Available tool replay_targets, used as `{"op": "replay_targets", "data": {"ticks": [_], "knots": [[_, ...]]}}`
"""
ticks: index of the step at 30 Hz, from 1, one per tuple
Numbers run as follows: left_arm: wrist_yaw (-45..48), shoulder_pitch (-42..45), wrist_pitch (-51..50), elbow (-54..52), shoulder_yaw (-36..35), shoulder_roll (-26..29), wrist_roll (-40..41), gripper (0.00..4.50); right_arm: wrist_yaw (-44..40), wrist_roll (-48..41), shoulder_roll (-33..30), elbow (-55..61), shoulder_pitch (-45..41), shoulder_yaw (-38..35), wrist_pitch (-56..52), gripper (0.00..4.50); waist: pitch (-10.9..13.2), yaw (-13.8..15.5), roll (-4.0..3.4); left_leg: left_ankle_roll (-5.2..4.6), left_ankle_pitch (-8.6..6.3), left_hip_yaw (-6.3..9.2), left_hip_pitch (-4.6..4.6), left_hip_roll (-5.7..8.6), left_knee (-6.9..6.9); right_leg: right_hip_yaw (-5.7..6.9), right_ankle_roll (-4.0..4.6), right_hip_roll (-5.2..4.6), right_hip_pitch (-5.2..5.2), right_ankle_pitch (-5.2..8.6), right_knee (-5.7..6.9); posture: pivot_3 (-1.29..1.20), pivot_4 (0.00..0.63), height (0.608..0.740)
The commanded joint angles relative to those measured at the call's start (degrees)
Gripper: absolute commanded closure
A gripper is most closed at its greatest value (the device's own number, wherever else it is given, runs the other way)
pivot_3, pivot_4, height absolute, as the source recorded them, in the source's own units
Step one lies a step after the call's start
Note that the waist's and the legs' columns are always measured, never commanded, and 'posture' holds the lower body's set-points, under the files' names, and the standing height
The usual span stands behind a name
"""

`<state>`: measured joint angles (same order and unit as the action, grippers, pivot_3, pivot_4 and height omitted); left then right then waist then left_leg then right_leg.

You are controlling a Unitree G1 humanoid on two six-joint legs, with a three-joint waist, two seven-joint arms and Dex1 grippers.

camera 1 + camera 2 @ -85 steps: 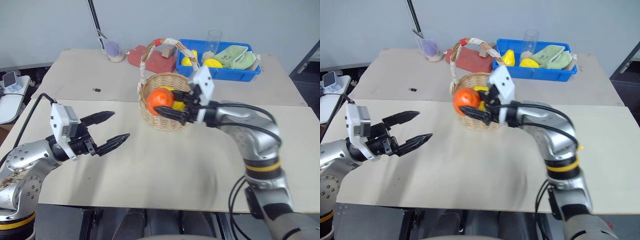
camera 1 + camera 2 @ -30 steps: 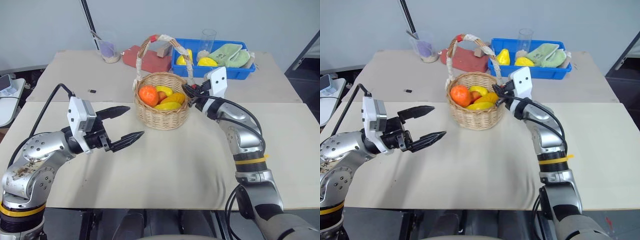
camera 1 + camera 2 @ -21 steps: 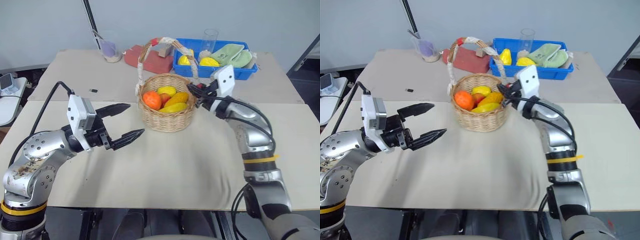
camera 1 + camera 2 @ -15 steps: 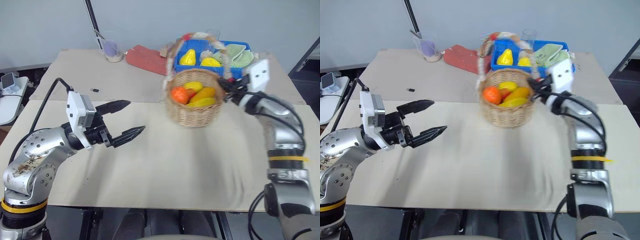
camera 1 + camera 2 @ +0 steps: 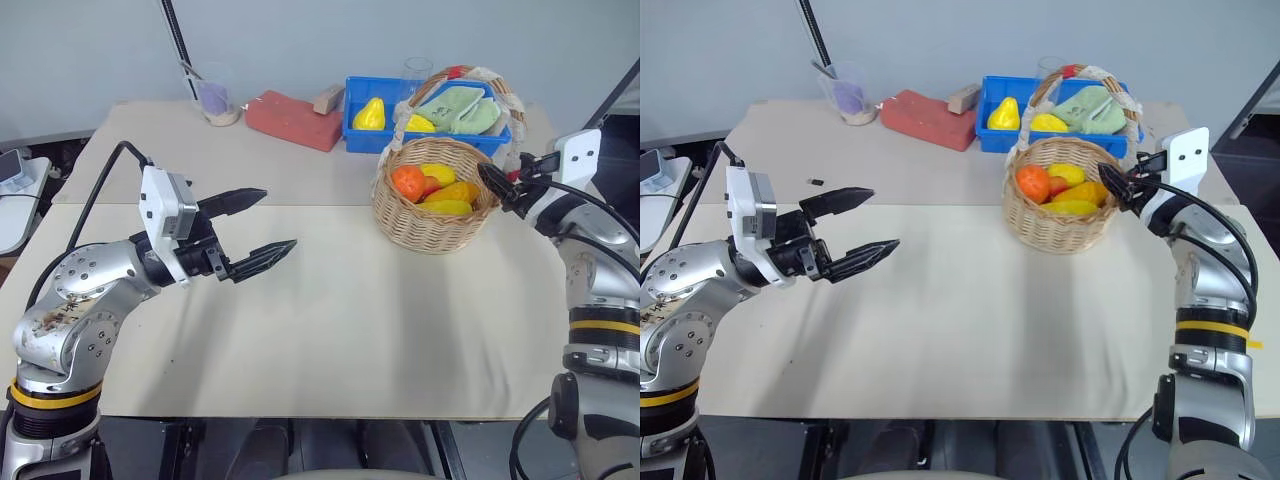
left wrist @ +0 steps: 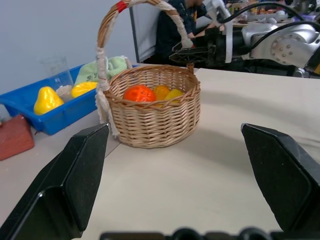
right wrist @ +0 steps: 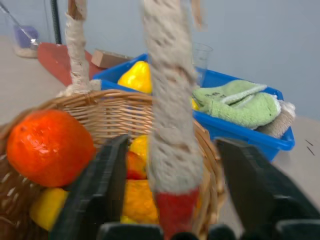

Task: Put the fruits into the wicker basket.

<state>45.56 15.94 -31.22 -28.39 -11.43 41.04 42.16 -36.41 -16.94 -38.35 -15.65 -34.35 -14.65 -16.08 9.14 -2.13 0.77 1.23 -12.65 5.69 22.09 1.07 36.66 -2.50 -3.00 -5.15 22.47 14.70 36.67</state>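
- Nearest the robot, on its left side, the left gripper point(image 5: 255, 231) hangs over bare tabletop point(image 5: 330, 330) with its two black fingers spread wide and nothing between them — well apart from everything the task concerns
- Further out and to the right stands the wicker basket point(image 5: 436, 218), upright on the table, close to the seam where the two boards meet; its taped handle point(image 7: 169, 100) arches up over it
- Inside the basket lie the fruits — the orange point(image 5: 407, 182) against the left wall and the banana point(image 5: 448, 207) along the front, with other yellow and orange pieces bedded beside them
- At the basket's right rim sits the right gripper point(image 5: 500, 187); in its wrist view the fingers point(image 7: 107, 186) stand apart on either side of the handle's foot, not pinching it, so I judge the handle let go
- Beyond the basket, touching or just behind it, is the blue bin point(image 5: 370, 135) with its own yellow items and green cloth; a red brick-like block point(image 5: 291, 118) and a clear cup point(image 5: 214, 93) lie farther left
- Judgement: the fruit-loading looks finished and the step in hand is releasing the basket; the next move calls for drawing the right gripper straight back from the handle so it does not snag the tape or tip the basket
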Motion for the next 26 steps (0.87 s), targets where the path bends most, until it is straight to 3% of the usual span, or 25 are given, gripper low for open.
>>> {"op": "replay_targets", "data": {"ticks": [1, 5, 12, 18, 26], "knots": [[-1.4, -2.9, 0.4, 0.4, -2.3, 1.8, -2.9, 0.0, -4.4, -4.1, -4.3, 8.0, 3.5, -3.1, -4.7, 0.28, 0.0, 0.2, 0.0, 0.0, 0.0, 0.0, 0.0, 0.0, 0.0, 0.0, -0.01, -0.01, -0.02, 0.0, 0.0, 0.0, 0.15, 0.74], [-3.1, -9.1, -0.4, 1.9, -3.6, 6.0, -9.1, 0.0, -8.7, -5.8, -9.8, 12.9, 9.4, -4.1, -8.2, 0.28, 0.0, 0.2, -0.02, 0.0, 0.0, 0.0, -0.03, 0.0, 0.0, 0.0, -0.01, 0.0, -0.04, 0.02, -0.02, 0.0, 0.15, 0.74], [1.0, -27.5, 2.2, 3.4, -14.1, 12.3, -16.4, 0.0, -23.2, -5.2, -21.7, 17.0, 18.9, -2.1, -6.9, 0.28, 0.1, -0.2, -0.05, -0.02, -0.01, -0.04, -0.11, -0.05, -0.08, 0.0, 0.06, -0.01, -0.05, 0.12, -0.02, 0.0, 0.15, 0.74], [3.6, -31.3, 4.1, 7.0, -18.5, 12.5, -18.3, 0.0, -27.4, -4.4, -23.6, 17.7, 19.5, 0.6, -7.2, 0.28, 0.1, 0.2, -0.01, -0.01, -0.02, -0.06, -0.15, -0.05, -0.08, 0.03, 0.06, -0.04, -0.13, 0.16, -0.04, 0.0, 0.15, 0.74], [5.3, -29.4, 3.8, 8.5, -19.4, 12.0, -17.1, 0.0, -27.3, -3.8, -23.2, 16.6, 18.2, 1.1, -7.0, 0.28, 0.1, 0.8, 0.0, -0.01, -0.02, -0.07, -0.1, -0.03, -0.08, 0.05, 0.06, -0.08, -0.11, 0.16, -0.09, 0.0, 0.15, 0.74]]}}
